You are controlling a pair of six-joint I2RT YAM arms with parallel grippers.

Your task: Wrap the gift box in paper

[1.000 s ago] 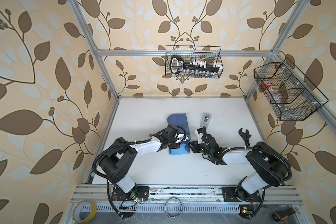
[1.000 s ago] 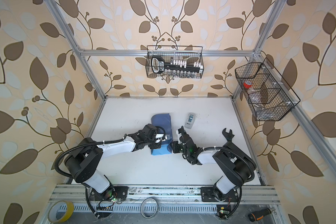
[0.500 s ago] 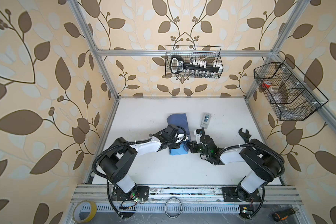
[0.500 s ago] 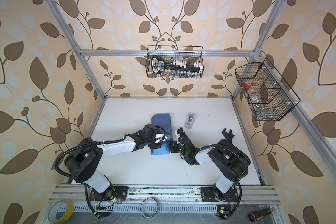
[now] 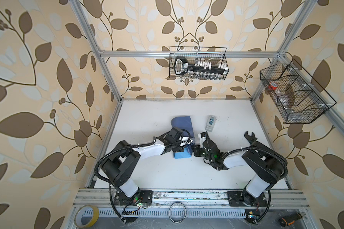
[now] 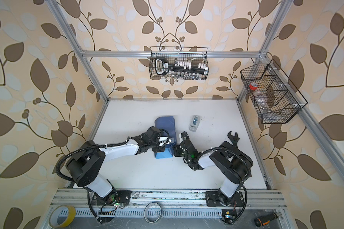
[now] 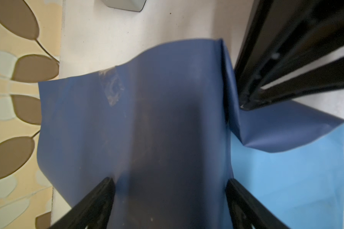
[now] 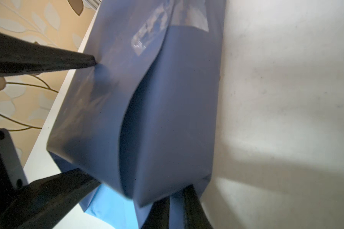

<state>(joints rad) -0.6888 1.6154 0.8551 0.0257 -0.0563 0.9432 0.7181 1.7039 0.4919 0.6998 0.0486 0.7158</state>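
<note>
The paper (image 5: 182, 126) is folded into a bundle mid-table in both top views, slate blue on top, with a sky-blue flap (image 7: 286, 178) lying flat at its near end. The gift box is hidden inside it. My left gripper (image 7: 172, 190) is open, its fingers (image 7: 99, 198) spread wide and resting on the bundle's top; one fingertip (image 8: 83, 61) dents the paper. My right gripper (image 8: 176, 200) is at the bundle's near right corner, shut on a folded edge of the paper that runs between its fingers (image 8: 193, 208). Clear tape (image 8: 147, 37) crosses the seam.
A grey tape dispenser (image 5: 210, 123) lies just beyond the right gripper. A black wrench (image 5: 250, 136) lies to the right. Wire baskets hang on the back wall (image 5: 198, 63) and right wall (image 5: 294, 91). A yellow tape roll (image 5: 87, 216) sits off the table's front.
My right gripper has edged left to the bundle's corner and its jaws have narrowed onto the paper fold. The left arm has held still.
</note>
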